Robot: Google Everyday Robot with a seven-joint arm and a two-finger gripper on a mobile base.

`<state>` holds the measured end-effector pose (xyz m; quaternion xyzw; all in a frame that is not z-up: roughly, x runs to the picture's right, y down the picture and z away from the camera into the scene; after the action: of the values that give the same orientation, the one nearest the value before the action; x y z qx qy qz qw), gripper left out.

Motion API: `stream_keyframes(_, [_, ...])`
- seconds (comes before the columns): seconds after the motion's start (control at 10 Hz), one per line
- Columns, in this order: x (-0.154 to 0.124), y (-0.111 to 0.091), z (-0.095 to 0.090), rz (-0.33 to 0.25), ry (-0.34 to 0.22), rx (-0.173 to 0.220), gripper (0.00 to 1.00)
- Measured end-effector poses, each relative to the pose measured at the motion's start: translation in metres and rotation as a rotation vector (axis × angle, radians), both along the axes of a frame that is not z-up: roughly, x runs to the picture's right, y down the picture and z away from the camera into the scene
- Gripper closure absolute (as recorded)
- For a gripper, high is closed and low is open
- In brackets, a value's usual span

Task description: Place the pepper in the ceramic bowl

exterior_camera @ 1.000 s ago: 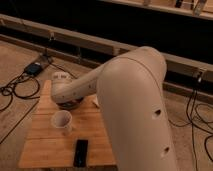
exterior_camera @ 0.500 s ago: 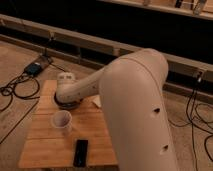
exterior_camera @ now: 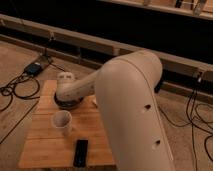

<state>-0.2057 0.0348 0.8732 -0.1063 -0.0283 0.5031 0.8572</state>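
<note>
Camera view shows the gripper low over the ceramic bowl on the wooden table, beside the cup. The pepper is hidden, so its place is unknown; whether the gripper holds it cannot be told. Such a pepper is probably light, smooth and slightly soft, best taken gently across its middle.

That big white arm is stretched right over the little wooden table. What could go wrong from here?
The bulky white arm hides the gripper, somewhere at its far end above the round dark ceramic bowl, so whether the pepper is held or lands inside cannot be checked. The off-white paper-like cup stands close beside the bowl; a low sweep might tip it. The flat black rectangular slab lies near the front edge of the wooden table and could be nudged off.
</note>
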Motion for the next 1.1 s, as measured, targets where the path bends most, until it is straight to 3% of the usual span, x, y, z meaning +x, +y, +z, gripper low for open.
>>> stream_keyframes(0.4, [-0.0029, 0.0002, 0.011, -0.004, -0.014, 0.0, 0.99])
stream_keyframes(0.5, [-0.0028, 0.0, 0.011, -0.004, -0.014, 0.0, 0.93])
stream_keyframes(1.1, [-0.0028, 0.0, 0.011, -0.004, -0.014, 0.0, 0.34])
